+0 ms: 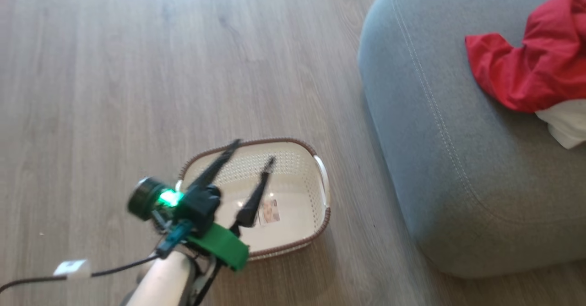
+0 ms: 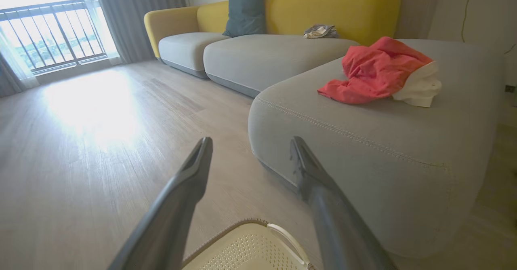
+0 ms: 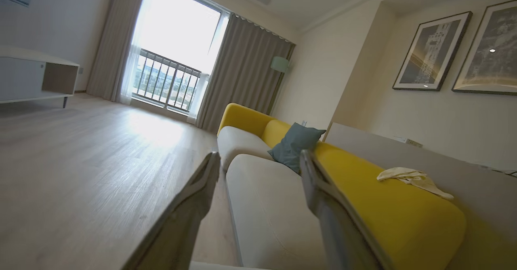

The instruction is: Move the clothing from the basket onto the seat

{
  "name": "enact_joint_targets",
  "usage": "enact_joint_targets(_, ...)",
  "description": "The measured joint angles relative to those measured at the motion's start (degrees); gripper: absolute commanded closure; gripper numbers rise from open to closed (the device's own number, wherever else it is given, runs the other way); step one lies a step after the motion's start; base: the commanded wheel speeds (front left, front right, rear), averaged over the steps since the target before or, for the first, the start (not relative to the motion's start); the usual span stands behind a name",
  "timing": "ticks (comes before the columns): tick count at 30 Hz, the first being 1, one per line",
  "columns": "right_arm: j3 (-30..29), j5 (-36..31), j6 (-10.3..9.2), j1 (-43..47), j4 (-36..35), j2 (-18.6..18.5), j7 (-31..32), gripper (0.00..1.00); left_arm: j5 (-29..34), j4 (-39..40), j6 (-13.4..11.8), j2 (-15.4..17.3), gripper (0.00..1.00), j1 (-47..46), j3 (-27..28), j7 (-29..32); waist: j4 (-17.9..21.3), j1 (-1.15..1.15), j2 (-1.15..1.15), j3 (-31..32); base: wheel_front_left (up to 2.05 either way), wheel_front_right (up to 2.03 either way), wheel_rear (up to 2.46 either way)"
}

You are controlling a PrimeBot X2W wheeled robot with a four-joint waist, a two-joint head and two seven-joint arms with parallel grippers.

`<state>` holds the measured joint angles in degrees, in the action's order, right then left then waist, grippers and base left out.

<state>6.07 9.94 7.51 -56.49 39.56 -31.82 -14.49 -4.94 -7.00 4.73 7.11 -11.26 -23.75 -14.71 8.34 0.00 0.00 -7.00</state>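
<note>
The red clothing (image 1: 531, 68) with a white panel lies crumpled on the grey seat (image 1: 458, 159), at its far right in the head view; from the left wrist the clothing (image 2: 375, 72) rests on top of the seat (image 2: 363, 140). The cream basket (image 1: 302, 196) with a brown rim stands on the floor left of the seat, with a paper label on its bare bottom. My left gripper (image 1: 254, 152) hangs open over the basket, fingers spread with nothing between them; its own view shows the left gripper (image 2: 250, 142) above the basket rim (image 2: 242, 223). My right gripper (image 3: 260, 157) is open and holds nothing.
Wood floor (image 1: 137, 68) spreads to the left and behind the basket. A long sofa with a yellow back (image 2: 335, 7) and a blue cushion (image 2: 246, 9) continues from the seat. A pale cloth (image 3: 412, 179) lies on the sofa back. A low cabinet (image 3: 36, 76) stands by the window.
</note>
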Motion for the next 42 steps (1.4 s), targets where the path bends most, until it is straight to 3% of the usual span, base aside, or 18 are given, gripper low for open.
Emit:
enact_joint_targets(4,-1.1,6.5,-0.01,7.7,-8.9,0.6,-0.2,0.0,0.3,0.0,-3.7,-1.1,0.0,2.0,5.4,0.0,-1.3,0.0,0.0,1.9,0.0,0.0,0.0)
enact_joint_targets(5,-1.1,6.8,-0.01,11.7,-13.5,1.2,-0.2,0.0,0.1,0.1,-5.3,-1.8,0.0,2.8,7.9,0.0,-1.9,0.0,0.0,2.9,0.0,0.0,0.0)
enact_joint_targets(9,-0.9,3.6,-0.01,21.8,-22.1,3.6,-0.2,0.0,0.4,0.9,-6.5,-2.6,0.0,4.4,10.1,0.0,-3.9,0.0,0.0,4.6,0.0,0.0,0.0)
enact_joint_targets(17,-1.3,3.6,-0.01,40.3,-33.8,14.3,-0.2,0.0,2.2,3.4,-11.8,-3.5,0.0,8.2,13.7,0.0,-8.8,0.0,0.0,6.4,0.0,0.0,0.0)
enact_joint_targets(22,-2.0,8.1,-0.01,46.3,-33.4,20.4,-0.2,0.0,3.6,4.5,-13.5,-3.6,0.0,8.7,14.7,0.0,-11.5,0.0,0.0,6.8,0.0,0.0,0.0)
enact_joint_targets(29,-5.1,8.1,-0.01,51.2,-27.4,25.7,-0.1,0.0,3.5,1.4,-13.6,-3.7,0.0,10.6,14.9,0.0,-13.4,0.0,0.0,7.2,0.0,0.0,0.0)
enact_joint_targets(34,-6.5,6.9,-0.01,53.4,-25.0,28.0,-0.1,0.0,2.9,-1.2,-13.3,-3.8,0.0,11.4,14.8,0.0,-13.6,0.0,0.0,7.4,0.0,0.0,0.0)
enact_joint_targets(42,-6.1,4.1,-0.01,53.9,-21.9,28.4,-0.1,0.0,2.5,-3.3,-11.4,-3.9,0.0,11.6,14.0,0.0,-12.6,0.0,0.0,7.3,0.0,0.0,0.0)
